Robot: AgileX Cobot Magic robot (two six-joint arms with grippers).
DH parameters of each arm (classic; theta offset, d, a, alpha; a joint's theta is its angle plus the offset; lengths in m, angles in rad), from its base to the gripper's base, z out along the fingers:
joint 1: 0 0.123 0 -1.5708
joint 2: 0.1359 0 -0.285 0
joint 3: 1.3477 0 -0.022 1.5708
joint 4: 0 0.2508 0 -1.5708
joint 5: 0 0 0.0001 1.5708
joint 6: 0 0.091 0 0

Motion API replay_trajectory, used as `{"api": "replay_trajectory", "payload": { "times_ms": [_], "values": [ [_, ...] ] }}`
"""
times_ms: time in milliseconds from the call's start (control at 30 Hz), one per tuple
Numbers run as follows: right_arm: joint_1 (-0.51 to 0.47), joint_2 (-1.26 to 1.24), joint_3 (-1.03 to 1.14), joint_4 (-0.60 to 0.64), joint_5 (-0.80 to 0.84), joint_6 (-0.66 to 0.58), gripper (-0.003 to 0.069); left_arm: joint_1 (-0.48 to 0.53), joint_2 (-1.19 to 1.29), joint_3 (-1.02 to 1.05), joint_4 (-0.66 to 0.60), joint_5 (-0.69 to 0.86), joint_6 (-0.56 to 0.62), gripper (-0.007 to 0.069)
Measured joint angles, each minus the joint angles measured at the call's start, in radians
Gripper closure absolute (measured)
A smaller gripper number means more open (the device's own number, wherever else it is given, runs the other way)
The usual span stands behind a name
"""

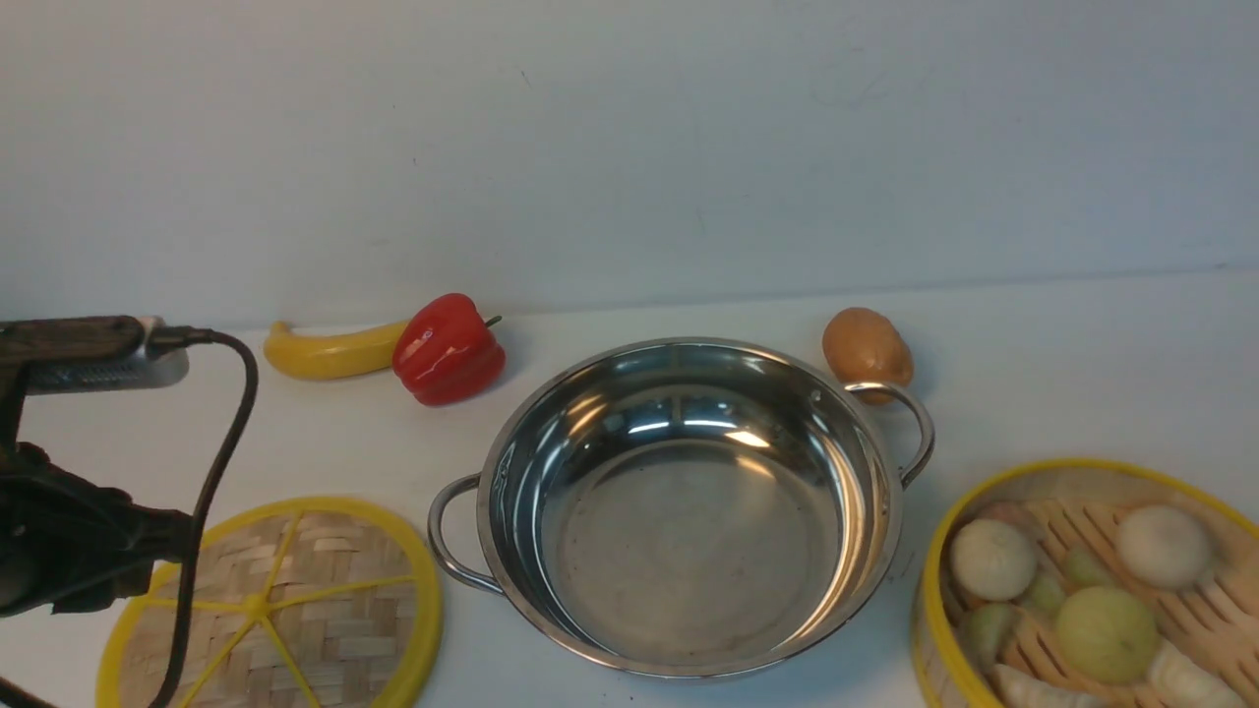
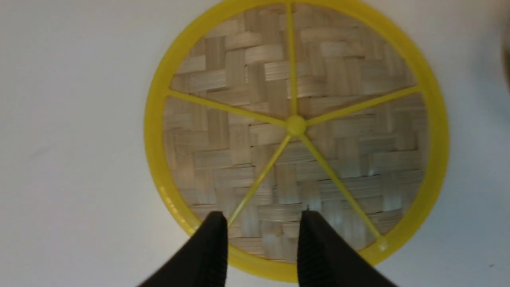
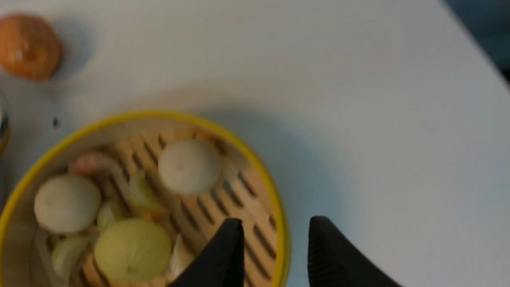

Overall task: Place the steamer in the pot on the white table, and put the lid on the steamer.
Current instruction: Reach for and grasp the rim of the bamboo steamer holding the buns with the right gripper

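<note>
The steel pot [image 1: 689,511] stands empty in the middle of the white table [image 1: 1082,354]. The steamer [image 1: 1092,590] with pale buns sits at the front right; in the right wrist view [image 3: 139,199] my open right gripper [image 3: 275,231] hovers over its yellow rim, one finger inside, one outside. The right arm is out of the front view. The woven lid [image 1: 275,610] lies flat at the front left. In the left wrist view my open left gripper [image 2: 263,223] hangs above the lid's [image 2: 295,131] near edge. The left arm [image 1: 59,551] shows at the left edge.
A yellow banana [image 1: 329,352] and a red bell pepper [image 1: 448,349] lie behind the pot on the left. A brown potato [image 1: 866,349] sits by the pot's far right handle, also in the right wrist view [image 3: 28,46]. The table edge [image 3: 478,44] runs well away from the steamer.
</note>
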Motion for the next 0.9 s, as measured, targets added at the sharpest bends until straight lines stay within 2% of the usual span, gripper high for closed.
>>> {"api": "replay_trajectory", "payload": {
  "times_ms": [100,233,900],
  "values": [
    [0.000,0.085,-0.002,0.025,0.032,-0.043,0.0416,0.000,0.038,-0.001,0.034,0.001,0.000,0.0384],
    [0.000,0.211,-0.005,-0.002,0.043,-0.058,0.0416,0.000,0.065,-0.001,0.043,-0.001,0.000,0.0384],
    [0.000,0.544,-0.008,-0.040,-0.162,-0.066,0.0416,0.000,0.068,-0.001,0.015,-0.004,-0.009,0.0384]
  ]
}}
